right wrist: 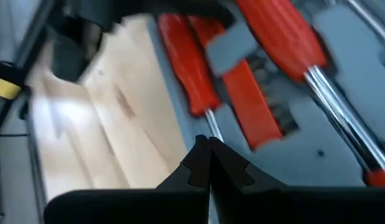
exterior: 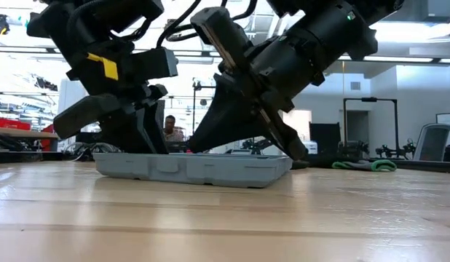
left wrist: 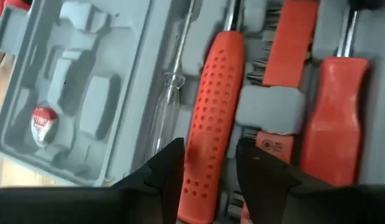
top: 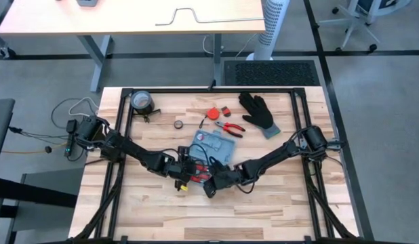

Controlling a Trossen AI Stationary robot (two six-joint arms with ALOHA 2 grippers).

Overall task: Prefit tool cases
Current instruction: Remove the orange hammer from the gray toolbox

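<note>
The light-blue tool case (top: 216, 146) lies open and flat on the wooden table's middle, and the low view shows its tray (exterior: 188, 169) resting on its underside. Red-handled screwdrivers sit in its grey moulded slots (left wrist: 68, 74). My left gripper (top: 188, 169) is open at the case's near left part, its fingers on either side of a red dotted screwdriver handle (left wrist: 208, 118). My right gripper (top: 211, 183) is shut over the case's near edge, its tips (right wrist: 209, 149) at a thin screwdriver shaft (right wrist: 212, 129). My left gripper has one finger (left wrist: 171, 168) and the other on either side of the dotted handle's end (left wrist: 202, 180), coming slanting down along the screwdriver, which lies in its slot. Whether the fingers touch it I cannot tell. My right gripper's shut tips sit against or just above the shaft, and I cannot tell which.
At the table's far side lie a black glove (top: 258, 112), red-handled pliers (top: 230, 127), a red round piece (top: 213, 112), a small dark ring (top: 178, 125) and a tape roll (top: 142, 102). A black frame rims the table. A person (exterior: 169, 129) sits far behind.
</note>
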